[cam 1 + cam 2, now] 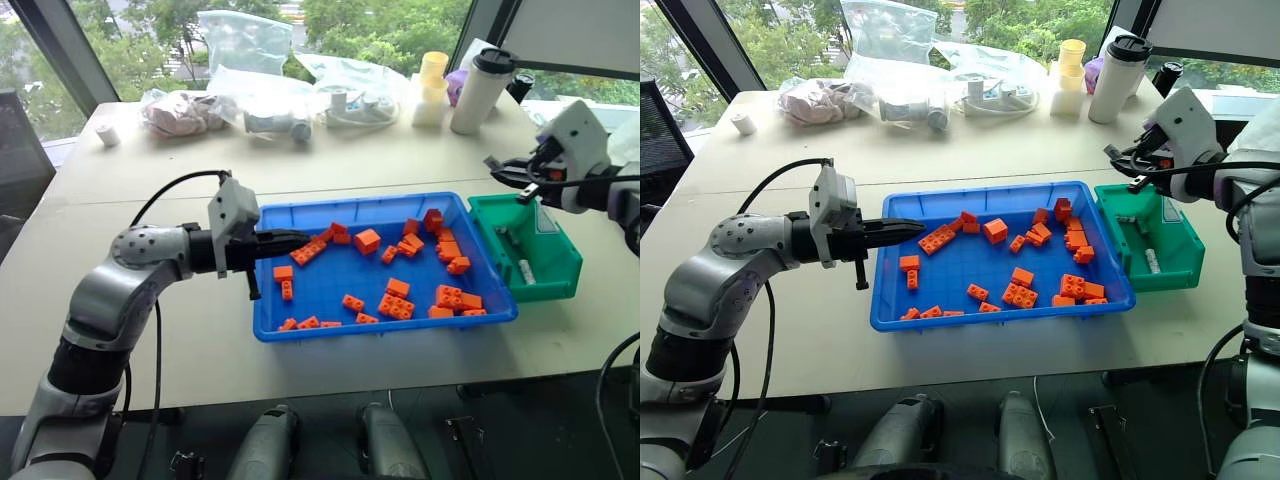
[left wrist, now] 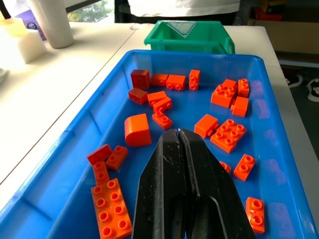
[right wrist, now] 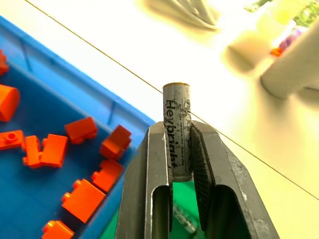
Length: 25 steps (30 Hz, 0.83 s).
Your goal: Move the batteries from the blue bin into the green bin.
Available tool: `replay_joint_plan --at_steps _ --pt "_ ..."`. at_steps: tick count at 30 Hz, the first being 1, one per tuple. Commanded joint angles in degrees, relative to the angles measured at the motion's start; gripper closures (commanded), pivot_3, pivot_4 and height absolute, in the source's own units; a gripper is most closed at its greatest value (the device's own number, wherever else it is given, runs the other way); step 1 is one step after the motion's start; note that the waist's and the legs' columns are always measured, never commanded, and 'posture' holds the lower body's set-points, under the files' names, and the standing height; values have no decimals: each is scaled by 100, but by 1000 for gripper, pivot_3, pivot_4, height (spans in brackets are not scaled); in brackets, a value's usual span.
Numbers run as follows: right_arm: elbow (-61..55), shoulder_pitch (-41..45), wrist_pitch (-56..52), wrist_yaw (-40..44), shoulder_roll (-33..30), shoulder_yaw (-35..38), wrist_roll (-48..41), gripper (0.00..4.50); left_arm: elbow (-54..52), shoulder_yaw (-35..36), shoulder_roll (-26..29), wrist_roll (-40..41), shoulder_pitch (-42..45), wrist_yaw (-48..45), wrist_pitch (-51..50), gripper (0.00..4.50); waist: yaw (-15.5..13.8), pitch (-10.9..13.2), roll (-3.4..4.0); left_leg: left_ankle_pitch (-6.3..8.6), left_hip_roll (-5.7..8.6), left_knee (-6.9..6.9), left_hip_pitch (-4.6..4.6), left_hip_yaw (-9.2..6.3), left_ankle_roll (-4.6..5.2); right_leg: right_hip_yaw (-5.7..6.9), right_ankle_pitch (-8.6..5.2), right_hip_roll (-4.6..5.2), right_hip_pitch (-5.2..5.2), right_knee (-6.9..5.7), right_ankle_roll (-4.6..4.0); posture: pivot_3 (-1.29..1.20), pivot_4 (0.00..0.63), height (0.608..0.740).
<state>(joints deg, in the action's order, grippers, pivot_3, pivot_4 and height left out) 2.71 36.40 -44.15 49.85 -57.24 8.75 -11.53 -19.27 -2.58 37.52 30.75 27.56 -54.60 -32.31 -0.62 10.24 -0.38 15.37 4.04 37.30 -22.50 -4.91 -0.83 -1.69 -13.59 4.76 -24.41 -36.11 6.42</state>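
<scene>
Grey battery [image 3: 177, 130] clamped upright in right claw [image 3: 179, 149]

The lower end of the battery [image 3: 177, 134] shows between the fingers of the right gripper [image 3: 178, 149] clamped on it. In the head views that battery is too small to make out at the right gripper [image 1: 512, 176]. The contents of the green bin [image 1: 560, 262] read as pale slim shapes; their number cannot be determined. The far wall of the green bin [image 2: 189, 40] is clear of the top edge. The blue bin [image 2: 60, 174] runs past the bottom edge.
</scene>
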Motion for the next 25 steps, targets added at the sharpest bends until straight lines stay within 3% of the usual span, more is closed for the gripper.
replay_joint_plan --at_steps 1,2,7,11,14,17,21,25 --pt "-120 -423 -85 -154 -259 362 49 4494 -104 94 -33 96 68 -3 38 4500 2 0 1 0 0 2 0 2 0 -2 0 0 0 -2 0 0 150 740" --pt "-147 -602 -96 -157 -310 415 57 4494 -92 100 -52 112 74 -11 37 4500 1 0 1 0 0 2 1 3 0 -3 0 0 0 -3 0 0 150 740" --pt "-275 -1213 -128 -162 -452 634 -43 2174 -45 129 -78 162 122 -29 20 4500 29 0 3 0 -1 3 2 5 1 -3 1 -2 0 -5 0 0 150 740" --pt "-357 -1395 -126 -173 -439 712 -95 35 -34 122 -69 172 127 -53 31 4500 56 -1 4 0 -2 2 4 6 1 -4 1 -5 0 -8 0 0 150 740" --pt "-420 -1255 -184 -262 -442 767 -121 35 -29 125 -73 194 159 -54 7 4500 59 -1 4 0 -2 3 4 6 1 -4 1 -5 0 -8 0 0 150 740" --pt "-1143 -998 -358 262 -382 900 -873 35 -48 137 -15 214 137 -89 -22 4500 75 0 6 -1 -2 2 4 6 1 -4 1 -5 0 -8 1 0 150 740" --pt "-2095 -1259 -472 1067 -598 1046 -1676 35 -80 152 91 236 122 -150 -58 4500 112 0 6 0 -5 -2 3 -2 1 1 0 -7 1 -5 1 0 150 740" --pt "-2489 -1388 -630 1253 -748 1205 -2101 35 -210 239 264 309 95 -183 -159 4500 105 1 4 1 -1 7 2 -1 4 2 0 -2 8 -2 2 0 150 740"
